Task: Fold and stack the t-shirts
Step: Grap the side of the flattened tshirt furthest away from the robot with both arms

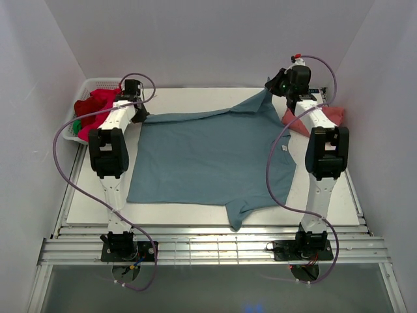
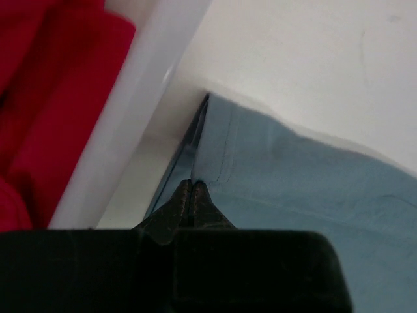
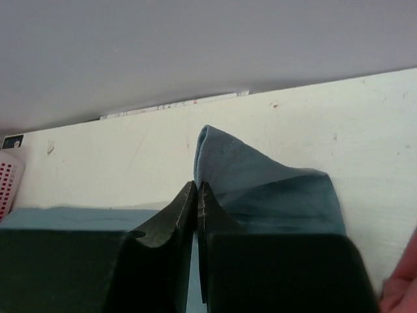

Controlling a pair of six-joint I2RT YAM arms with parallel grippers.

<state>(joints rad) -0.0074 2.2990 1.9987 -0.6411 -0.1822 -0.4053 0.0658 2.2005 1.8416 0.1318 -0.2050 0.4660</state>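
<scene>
Scene: 1 large teal t-shirt [image 1: 208, 163] spread over most of the white table [image 1: 195, 98], both arms reaching to its far edge.
Left gripper [image 1: 141, 115]: jaws pinched together on the far-left corner of the teal t-shirt; left wrist view shows the tips [image 2: 190, 186] meeting on the cloth edge [image 2: 313, 189], low at the table.
Right gripper [image 1: 270, 87]: jaws pressed together on the far-right corner, cloth pulled up into a peak; right wrist view shows the tips [image 3: 197, 186] closed with teal fabric [image 3: 260, 189] rising just beyond them.
Shirt lie: mostly flat, far edge folded along a ridge between the 2 grippers, 1 flap sticking out toward the near edge.
Basket [image 1: 98, 83]: white lattice, far-left corner, just beside the left gripper; its wall [image 2: 130, 111] sits right next to the pinched corner.
Basket contents: red t-shirt [image 1: 98, 104] heaped inside, spilling over the rim; green t-shirt [image 1: 77, 125] peeking out under it.
Salmon-pink t-shirt [image 1: 332, 116]: crumpled on the table at far right, beside the teal one; right forearm crosses over it and hides its middle.
Obstructions: right arm's purple cable [image 1: 270, 163] hangs across the right side of the teal t-shirt; left arm's elbow is just clear of its left edge in the top view.
</scene>
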